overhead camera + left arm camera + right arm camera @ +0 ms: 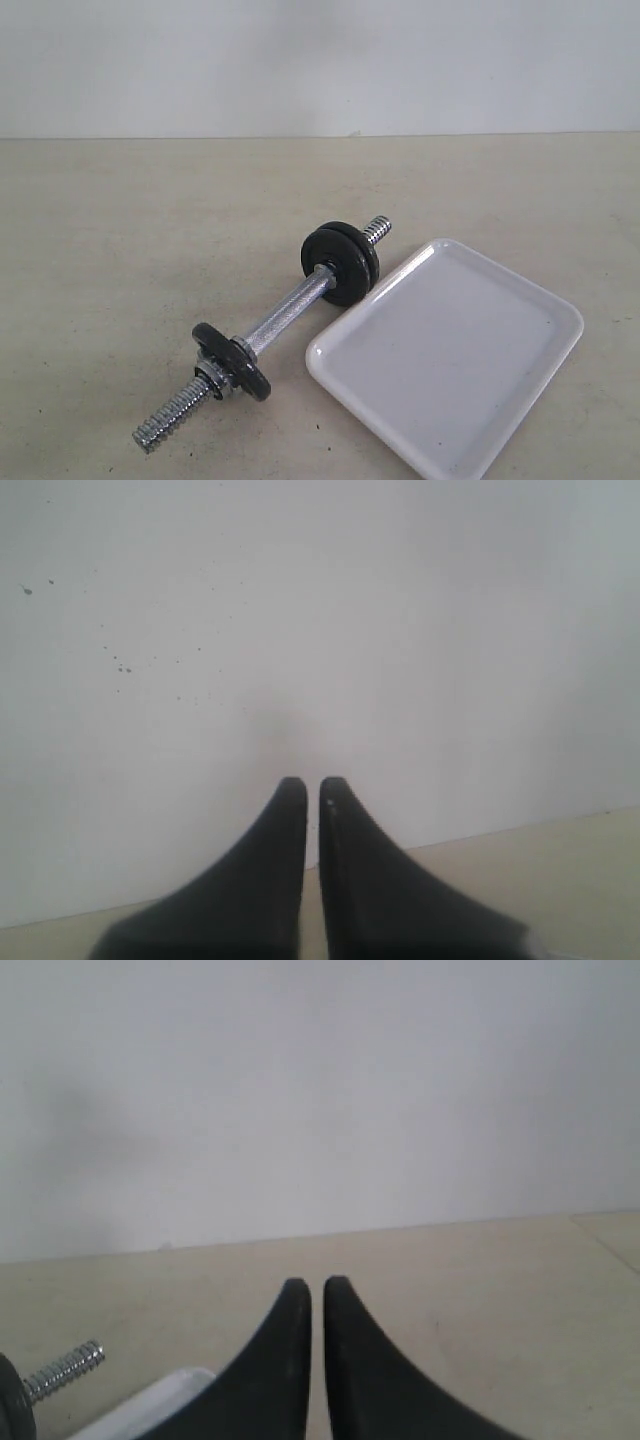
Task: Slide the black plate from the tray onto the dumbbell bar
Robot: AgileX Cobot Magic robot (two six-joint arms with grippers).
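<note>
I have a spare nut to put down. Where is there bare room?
The table left of the dumbbell bar is bare, as is the strip behind it up to the wall. The tray holds nothing. Tight: the gap between the far discs and the tray.

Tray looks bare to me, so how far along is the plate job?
Done, it seems: the tray holds no plate, and two black discs sit side by side at the bar's far end, the outer one likely the plate. In hand: nothing; the left gripper and right gripper are shut, empty and clear of the bar. Left: nothing that shows.
</note>
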